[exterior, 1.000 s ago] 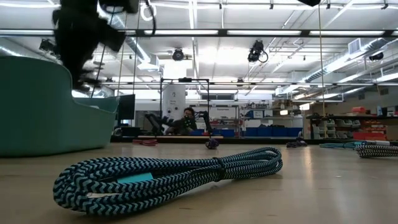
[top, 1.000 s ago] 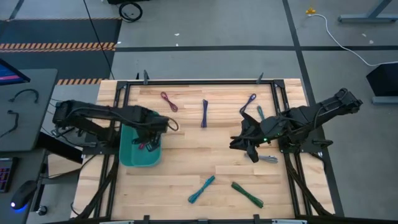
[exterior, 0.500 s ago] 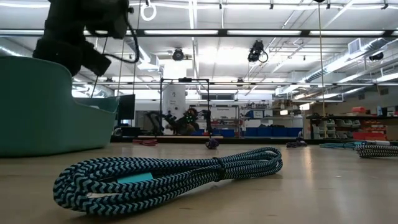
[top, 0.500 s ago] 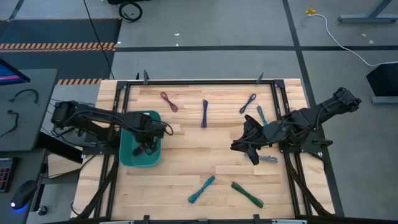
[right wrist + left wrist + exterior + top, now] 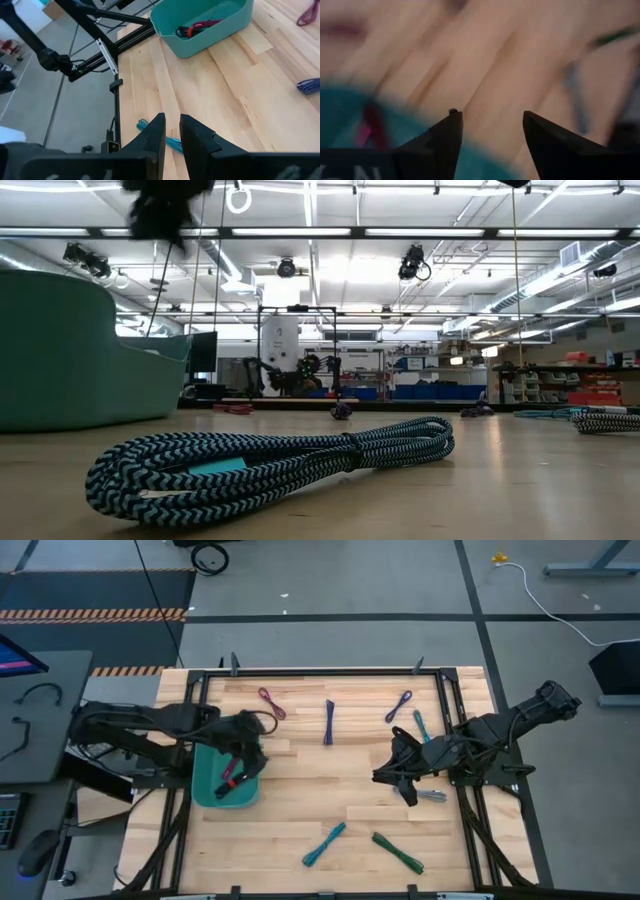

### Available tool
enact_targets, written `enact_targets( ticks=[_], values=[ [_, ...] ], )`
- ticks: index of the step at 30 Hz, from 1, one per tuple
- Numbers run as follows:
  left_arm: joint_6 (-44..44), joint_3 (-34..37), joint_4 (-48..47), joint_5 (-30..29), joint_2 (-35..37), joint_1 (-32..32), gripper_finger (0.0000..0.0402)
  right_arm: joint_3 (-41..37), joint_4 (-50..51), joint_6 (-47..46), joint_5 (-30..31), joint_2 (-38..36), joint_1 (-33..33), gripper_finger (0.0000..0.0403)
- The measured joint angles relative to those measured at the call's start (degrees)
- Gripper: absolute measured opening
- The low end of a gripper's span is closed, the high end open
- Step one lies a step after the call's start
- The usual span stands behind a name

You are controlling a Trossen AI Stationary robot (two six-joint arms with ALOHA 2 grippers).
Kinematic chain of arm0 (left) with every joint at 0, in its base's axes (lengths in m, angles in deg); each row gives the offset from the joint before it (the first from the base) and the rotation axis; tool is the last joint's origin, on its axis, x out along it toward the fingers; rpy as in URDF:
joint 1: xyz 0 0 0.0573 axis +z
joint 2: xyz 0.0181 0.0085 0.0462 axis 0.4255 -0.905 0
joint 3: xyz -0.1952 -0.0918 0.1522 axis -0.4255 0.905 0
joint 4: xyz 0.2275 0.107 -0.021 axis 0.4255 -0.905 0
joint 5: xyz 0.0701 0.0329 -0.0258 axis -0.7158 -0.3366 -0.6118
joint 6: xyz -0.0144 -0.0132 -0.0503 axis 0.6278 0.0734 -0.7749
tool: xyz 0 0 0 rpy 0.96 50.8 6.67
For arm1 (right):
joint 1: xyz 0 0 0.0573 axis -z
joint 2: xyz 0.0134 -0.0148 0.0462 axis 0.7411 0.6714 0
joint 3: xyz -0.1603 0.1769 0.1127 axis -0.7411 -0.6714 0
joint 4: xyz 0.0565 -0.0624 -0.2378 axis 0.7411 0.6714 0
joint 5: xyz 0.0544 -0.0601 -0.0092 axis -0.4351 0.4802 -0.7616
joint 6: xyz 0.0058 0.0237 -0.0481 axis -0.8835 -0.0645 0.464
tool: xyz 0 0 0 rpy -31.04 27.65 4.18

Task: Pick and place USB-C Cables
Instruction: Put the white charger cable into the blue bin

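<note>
Several USB-C cables lie coiled on the wooden table: magenta [image 5: 270, 702], blue [image 5: 328, 722], purple [image 5: 400, 705], teal [image 5: 418, 725], grey [image 5: 432, 796], teal-black [image 5: 323, 844] and green [image 5: 397, 851]. A red-black cable [image 5: 232, 777] lies in the teal tray [image 5: 205, 795] at the left. My left gripper [image 5: 257, 750] hangs open above the tray's right edge, with nothing between its fingers [image 5: 447, 137]. My right gripper [image 5: 380, 776] hovers over bare table at the right. A narrow gap separates its fingertips [image 5: 172, 135], and it holds nothing.
Black frame rails run around the table's edges [image 5: 330, 670]. In the low view the teal-black cable [image 5: 270, 465] fills the foreground, the tray's wall [image 5: 80, 350] stands at the left and another cable [image 5: 605, 420] lies at the right. Bare wood lies in the table's middle.
My left gripper has risen out of the tray and shifted a little toward the table's right edge. It has let go of the red-black cable, which now lies in the tray. My right arm has kept still.
</note>
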Motion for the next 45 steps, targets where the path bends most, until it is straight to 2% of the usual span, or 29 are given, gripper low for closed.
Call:
enact_targets(
  ticks=[4,8,13,19,23,28,32,35,38,45],
  values=[
    [5.9,-0.2,22.0,-5.0,0.5,-3.2,0.0187,0.0,-3.8,2.5,-0.3,0.0,1.6,0.0061],
    [12.8,-0.2,41.8,-6.0,-1.7,-5.0,0.0172,0.1,-7.0,5.6,-3.4,-0.1,4.0,0.0061],
    [15.8,-0.2,54.9,-6.0,-5.3,-5.7,0.0160,2.8,2.5,5.0,-2.2,-0.2,3.3,0.0059],
    [15.4,-0.2,55.7,-5.9,-9.0,-6.1,0.0153,4.9,21.3,-5.0,-1.0,-0.2,0.0,0.0058],
    [15.0,-0.1,55.7,-5.8,-10.6,-6.4,0.0153,2.5,30.3,-14.0,-1.9,0.8,-2.8,0.0058],
    [13.9,-0.1,55.1,-5.8,-11.0,-6.4,0.0151,-5.7,32.0,-22.4,-5.0,2.2,-3.7,0.0074],
    [13.9,-0.1,55.1,-5.8,-11.1,-6.3,0.0150,-12.3,31.6,-29.2,-10.2,4.1,0.4,0.0114],
    [13.9,-0.1,54.9,-5.8,-11.3,-6.3,0.0150,-16.4,30.7,-28.5,-13.2,5.9,3.2,0.0146],
    [13.9,-0.1,55.0,-5.8,-11.3,-6.3,0.0151,-19.5,27.7,-23.9,-13.7,7.9,5.1,0.0168],
    [13.9,-0.1,54.9,-5.8,-11.3,-6.2,0.0149,-22.1,14.8,-11.6,-14.3,15.1,6.4,0.0172]
  ],
)
